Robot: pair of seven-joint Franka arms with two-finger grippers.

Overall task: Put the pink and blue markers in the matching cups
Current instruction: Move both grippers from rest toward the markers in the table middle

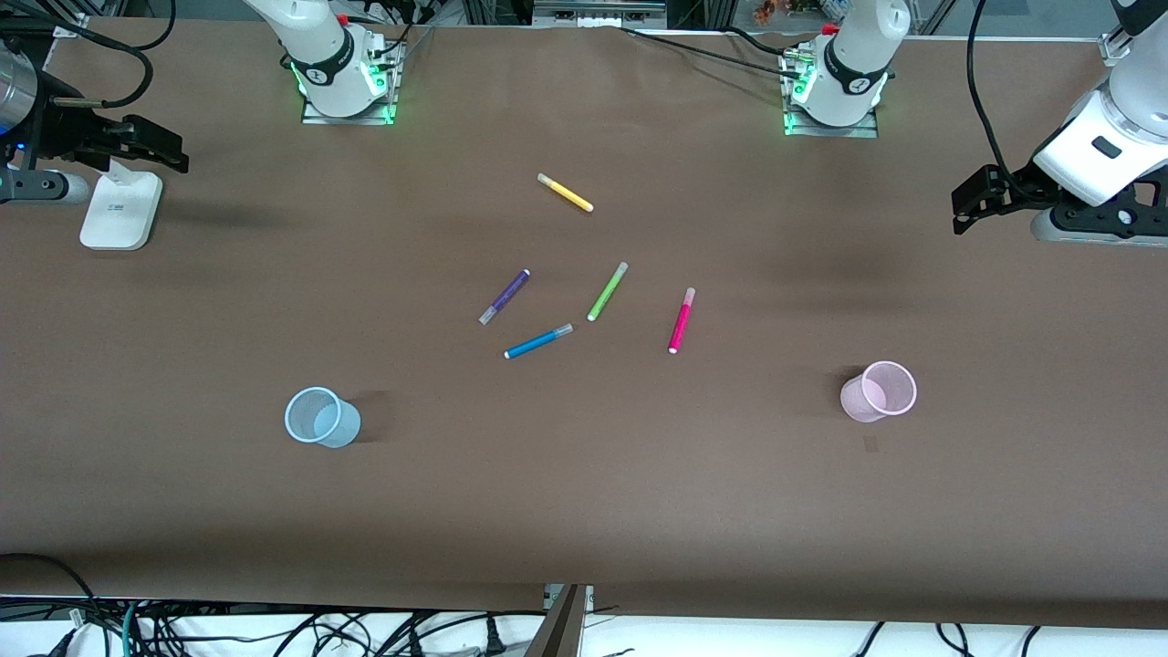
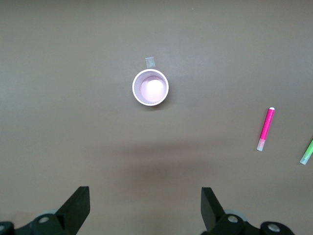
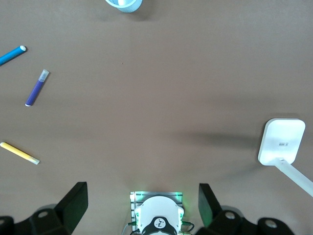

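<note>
Both tools hang spread and empty: left tool [image 1: 981, 203] at the frame's right edge, right tool [image 1: 146, 146] at its left. The pink marker [image 1: 681, 320], mid-frame, lying near-upright, sits closer to the left arm, the pink cup [image 1: 879, 391] lower right of it.

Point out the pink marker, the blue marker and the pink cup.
pink marker [image 1: 681, 320], front view, middle of its barrel.
blue marker [image 1: 538, 341], front view, middle of its barrel.
pink cup [image 2: 135, 81], left wrist view, on its rim.
</note>
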